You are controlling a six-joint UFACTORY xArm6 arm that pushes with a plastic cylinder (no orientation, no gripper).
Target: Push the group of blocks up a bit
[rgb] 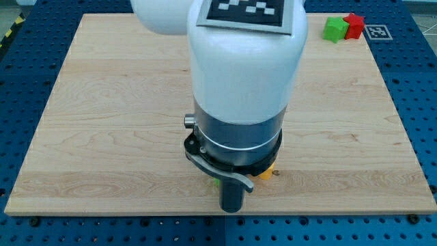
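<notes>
Tip (pixel 231 209) near board's (pixel 102 102) bottom edge; yellow block (pixel 265 173) beside it; green (pixel 334 29), red (pixel 354 25) blocks top right.

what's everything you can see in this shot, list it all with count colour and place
green block: one, green, shape unclear, at the view's top right edge of the board, touching the red block
red block: one, red, shape unclear, at the view's top right, just right of the green block
yellow block: one, yellow-orange, only a sliver shows under the arm, lower middle of the board
greenish bit: one, yellow-green, barely visible under the arm near the view's bottom, too hidden to identify
wooden board: one, light wood, fills most of the view
blue perforated table: one, blue, around the board
marker tag: one, black and white, view's top right, off the board
arm: one, white and grey, centre, covering the middle blocks
my tip: one, dark, at the board's bottom edge, below the hidden blocks
</notes>
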